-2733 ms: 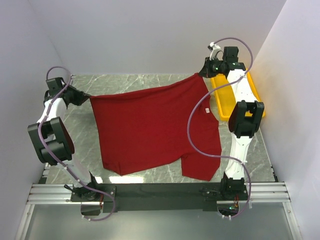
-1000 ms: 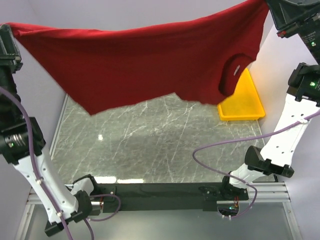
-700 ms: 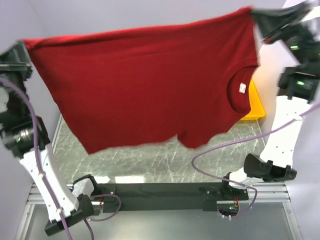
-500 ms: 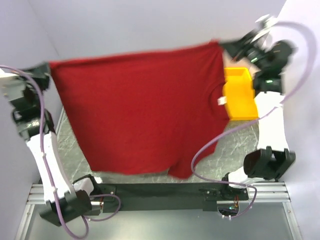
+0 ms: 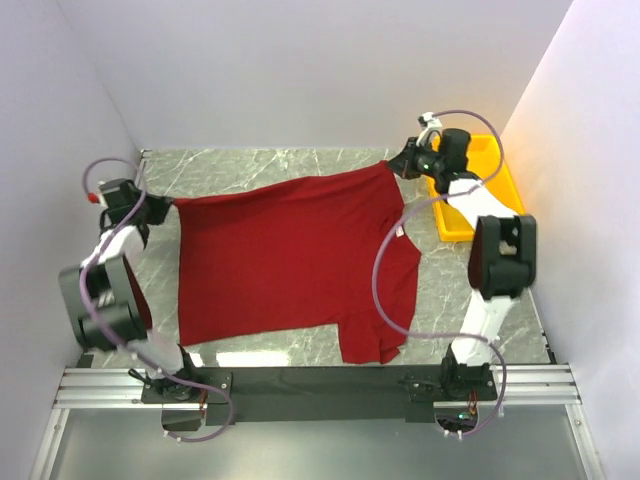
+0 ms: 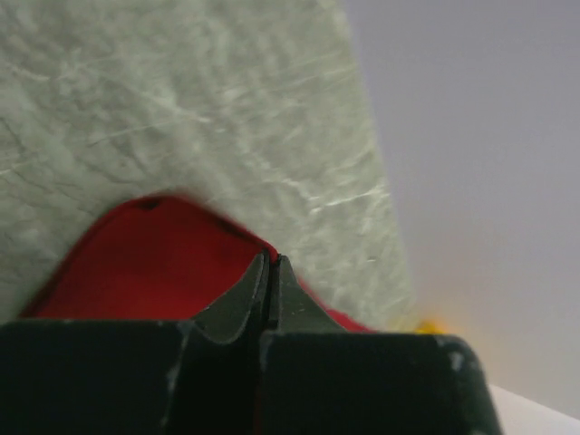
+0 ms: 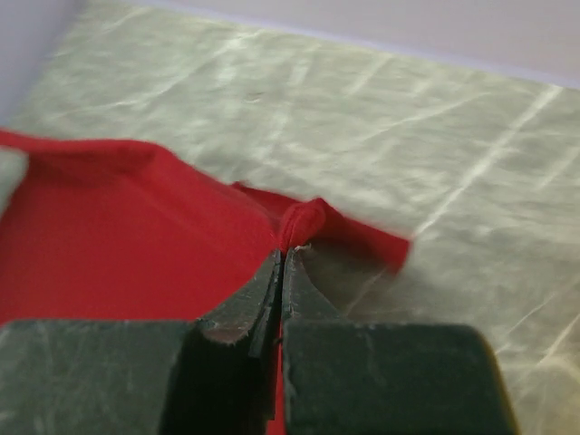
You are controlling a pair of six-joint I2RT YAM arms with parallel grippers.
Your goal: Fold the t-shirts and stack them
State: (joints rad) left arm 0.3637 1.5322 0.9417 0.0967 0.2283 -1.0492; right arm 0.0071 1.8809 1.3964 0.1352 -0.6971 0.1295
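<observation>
A dark red t-shirt [image 5: 290, 260] lies spread on the marble table, with its round neck and a small white tag [image 5: 398, 234] toward the right. My left gripper [image 5: 165, 203] is shut on the shirt's far left corner, low over the table. At the far right corner my right gripper [image 5: 400, 160] is shut on a bunched bit of the cloth. In the left wrist view the closed fingertips [image 6: 272, 263] pinch the red hem [image 6: 154, 263]. The right wrist view has the fingertips [image 7: 284, 254] squeezing a red fold [image 7: 308, 217]. The far edge sags between the grippers.
A yellow tray [image 5: 500, 180] stands at the back right, against the right wall and just behind the right arm [image 5: 497, 255]. White walls close in the table on three sides. The black base rail [image 5: 320, 382] runs along the near edge.
Both arms have swung down and away from the camera. The t-shirt, held high and stretched in the air a second ago, now lies spread on the table, both corners still gripped.
</observation>
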